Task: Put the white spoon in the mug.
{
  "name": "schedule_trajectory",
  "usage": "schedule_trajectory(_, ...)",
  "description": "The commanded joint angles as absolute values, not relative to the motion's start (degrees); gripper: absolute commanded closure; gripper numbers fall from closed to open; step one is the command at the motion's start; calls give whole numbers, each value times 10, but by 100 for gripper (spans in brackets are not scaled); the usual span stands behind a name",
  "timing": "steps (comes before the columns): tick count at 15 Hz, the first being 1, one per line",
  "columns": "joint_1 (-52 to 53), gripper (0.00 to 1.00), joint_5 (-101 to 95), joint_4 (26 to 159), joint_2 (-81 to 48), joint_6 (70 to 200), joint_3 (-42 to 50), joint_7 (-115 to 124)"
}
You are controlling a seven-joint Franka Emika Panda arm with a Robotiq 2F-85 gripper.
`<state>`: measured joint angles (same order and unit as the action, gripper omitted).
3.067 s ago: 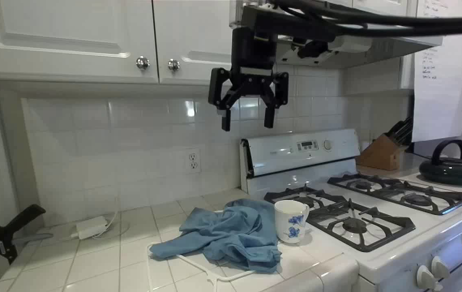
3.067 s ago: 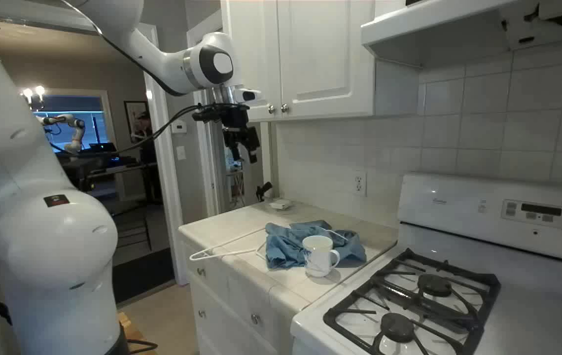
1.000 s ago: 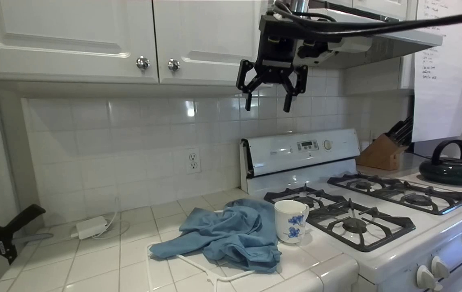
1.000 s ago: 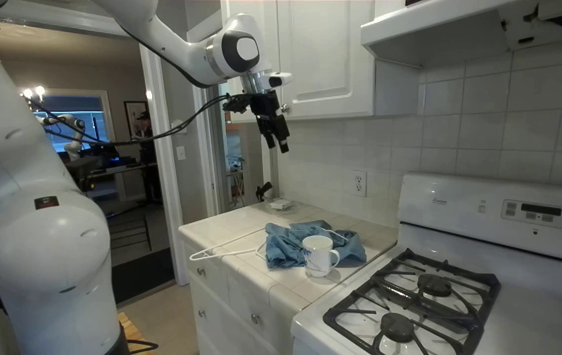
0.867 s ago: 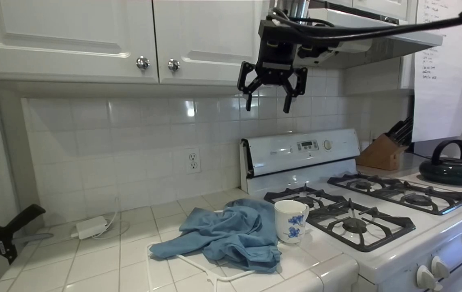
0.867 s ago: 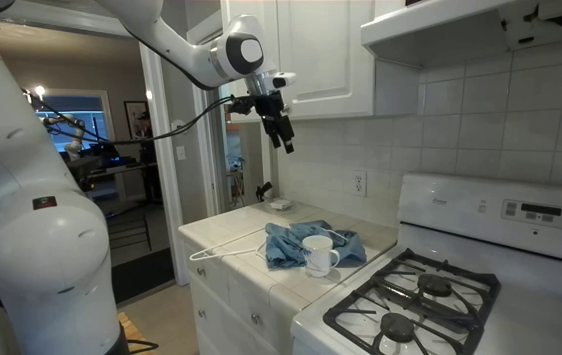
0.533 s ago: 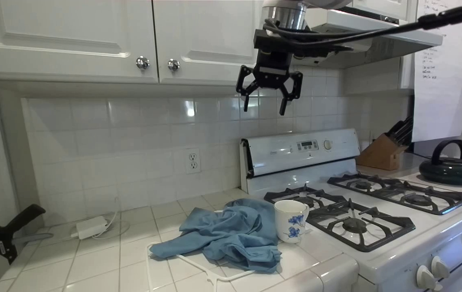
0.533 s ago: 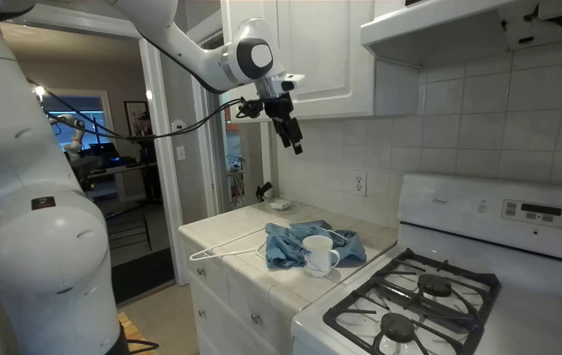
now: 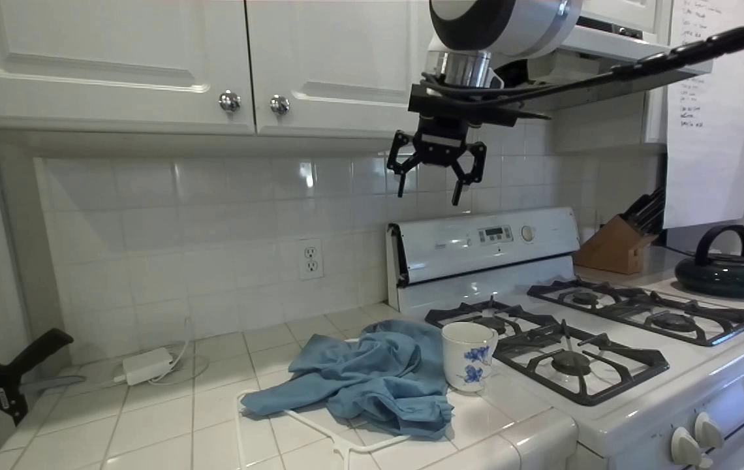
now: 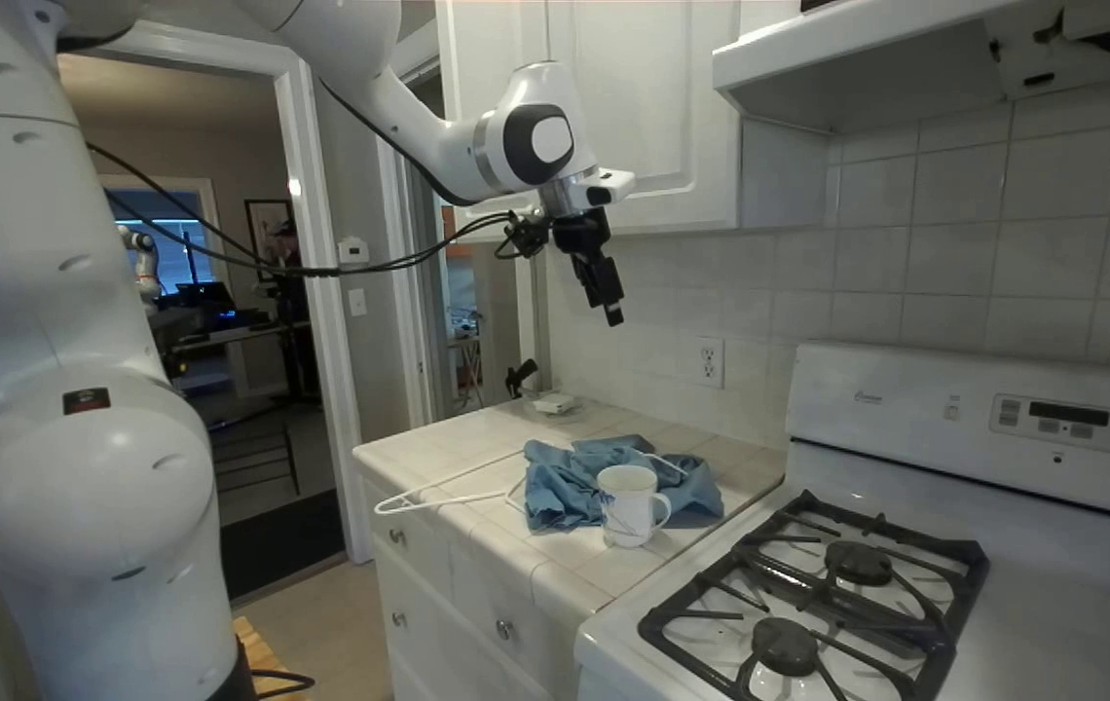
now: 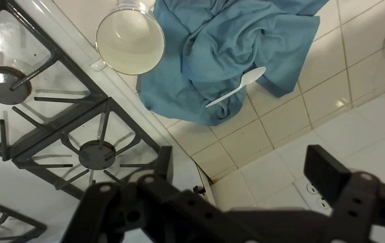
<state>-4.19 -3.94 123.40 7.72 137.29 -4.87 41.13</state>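
The white spoon point(image 11: 246, 79) lies on the blue cloth point(image 11: 226, 44) in the wrist view, at the cloth's wall side, its bowl close to the cloth's edge. I cannot clearly make it out in either exterior view. The white mug point(image 9: 466, 356) with blue flowers stands upright on the counter beside the cloth; it also shows in an exterior view point(image 10: 626, 508) and in the wrist view point(image 11: 131, 42), where its inside looks empty. My gripper point(image 9: 428, 196) is open and empty, high above the counter, pointing down; its two fingers stand wide apart in the wrist view point(image 11: 239, 152).
A white hanger point(image 9: 339, 446) lies partly under the cloth. The stove with black grates point(image 9: 574, 359) adjoins the counter. A tiled wall with an outlet point(image 9: 310, 259) stands behind; cabinets point(image 9: 117, 59) hang above. A white adapter point(image 9: 147, 365) and a kettle point(image 9: 726, 271) stand farther off.
Over about three seconds my gripper has moved to the right in both exterior views, and in the last half second it has come down somewhat. It stays open. Mug and cloth have not moved.
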Motion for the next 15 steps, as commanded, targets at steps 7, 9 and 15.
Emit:
schedule_trajectory(7, -39, 0, -27, 1215, 49, 1389, -28, 410)
schedule_trajectory(9, -41, 0, -15, 1201, 25, 1408, -14, 402)
schedule_trajectory(15, -31, 0, 25, 1175, -54, 1458, 8, 415)
